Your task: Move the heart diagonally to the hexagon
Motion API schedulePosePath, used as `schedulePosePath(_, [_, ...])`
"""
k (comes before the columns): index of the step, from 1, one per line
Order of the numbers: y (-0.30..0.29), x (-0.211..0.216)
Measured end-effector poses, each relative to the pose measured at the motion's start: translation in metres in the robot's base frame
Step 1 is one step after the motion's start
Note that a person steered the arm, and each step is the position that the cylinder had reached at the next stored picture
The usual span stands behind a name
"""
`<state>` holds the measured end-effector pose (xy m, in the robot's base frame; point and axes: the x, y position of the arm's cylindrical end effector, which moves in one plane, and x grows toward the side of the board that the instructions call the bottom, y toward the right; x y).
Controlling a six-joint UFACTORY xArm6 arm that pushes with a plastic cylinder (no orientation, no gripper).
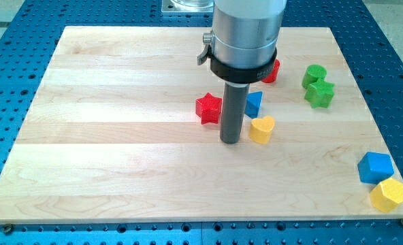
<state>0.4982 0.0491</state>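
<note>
The yellow heart [261,128] lies near the board's middle. My tip [230,141] rests on the board just left of the heart, close to it; I cannot tell if they touch. The yellow hexagon [390,195] lies at the view's bottom right corner of the board. A red star [208,108] sits just up and left of the rod. A blue block [254,103] sits just above the heart, partly hidden by the rod.
A blue block [375,167] lies just above the yellow hexagon. Two green blocks [314,75] [320,93] sit at the upper right. A red block [271,71] peeks out beside the arm's grey body [248,34]. The wooden board [120,150] lies on a blue perforated table.
</note>
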Motion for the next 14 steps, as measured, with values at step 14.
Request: schedulePosePath(14, [0.167, -0.062])
